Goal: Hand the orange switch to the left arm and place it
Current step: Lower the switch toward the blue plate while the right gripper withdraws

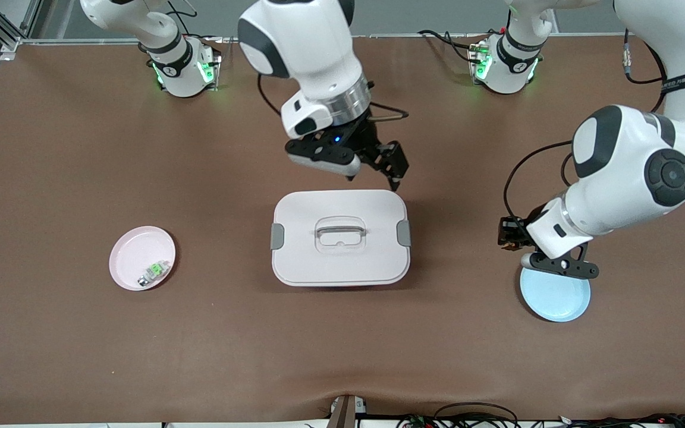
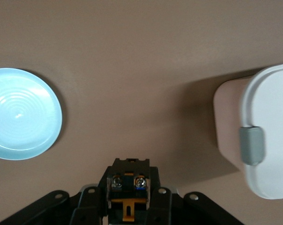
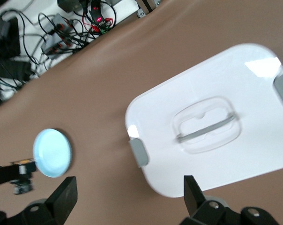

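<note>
The orange switch (image 2: 129, 174), a small black part with an orange middle, is clamped in my left gripper (image 2: 129, 199). In the front view that gripper (image 1: 509, 233) hangs high over the table just beside the light blue plate (image 1: 556, 296), between it and the box (image 1: 339, 238). The white lidded box with grey clips stands mid-table. My right gripper (image 1: 391, 165) is open and empty, up over the table at the box's edge toward the robots' bases. The right wrist view shows the box (image 3: 212, 126), the blue plate (image 3: 52, 153) and the left gripper (image 3: 17, 174) with the switch.
A pink plate (image 1: 142, 257) toward the right arm's end holds a tiny green-and-clear part (image 1: 153, 272). The blue plate (image 2: 22, 114) is bare. Cables and electronics (image 3: 62, 28) lie off the table's near edge.
</note>
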You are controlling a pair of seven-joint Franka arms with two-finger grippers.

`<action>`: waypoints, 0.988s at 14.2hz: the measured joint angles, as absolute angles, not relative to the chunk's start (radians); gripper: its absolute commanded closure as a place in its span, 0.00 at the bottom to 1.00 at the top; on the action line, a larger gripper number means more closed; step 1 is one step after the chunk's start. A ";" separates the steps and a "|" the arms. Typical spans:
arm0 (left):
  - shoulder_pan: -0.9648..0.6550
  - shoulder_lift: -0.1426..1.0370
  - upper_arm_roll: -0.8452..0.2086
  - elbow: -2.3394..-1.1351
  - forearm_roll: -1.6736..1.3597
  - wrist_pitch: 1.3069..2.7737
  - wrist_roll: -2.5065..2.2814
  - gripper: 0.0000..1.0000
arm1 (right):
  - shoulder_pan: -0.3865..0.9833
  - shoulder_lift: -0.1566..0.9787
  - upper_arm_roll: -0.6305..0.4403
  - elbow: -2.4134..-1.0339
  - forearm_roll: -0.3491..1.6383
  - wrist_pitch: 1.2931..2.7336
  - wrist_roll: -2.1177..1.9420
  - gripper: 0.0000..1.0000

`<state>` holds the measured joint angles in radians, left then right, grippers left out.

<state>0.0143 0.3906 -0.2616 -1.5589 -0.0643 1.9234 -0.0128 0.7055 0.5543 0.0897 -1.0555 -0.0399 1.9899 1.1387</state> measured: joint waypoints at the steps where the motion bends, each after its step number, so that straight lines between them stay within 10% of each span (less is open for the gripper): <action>1: 0.023 0.402 -0.261 -1.559 -0.050 1.924 0.008 1.00 | 0.691 0.554 0.089 -1.055 -0.036 1.954 1.022 0.00; 14: 0.170 0.534 -0.259 -1.560 0.101 1.968 0.545 1.00 | 0.574 0.468 0.064 -1.052 -0.126 1.631 -0.061 0.00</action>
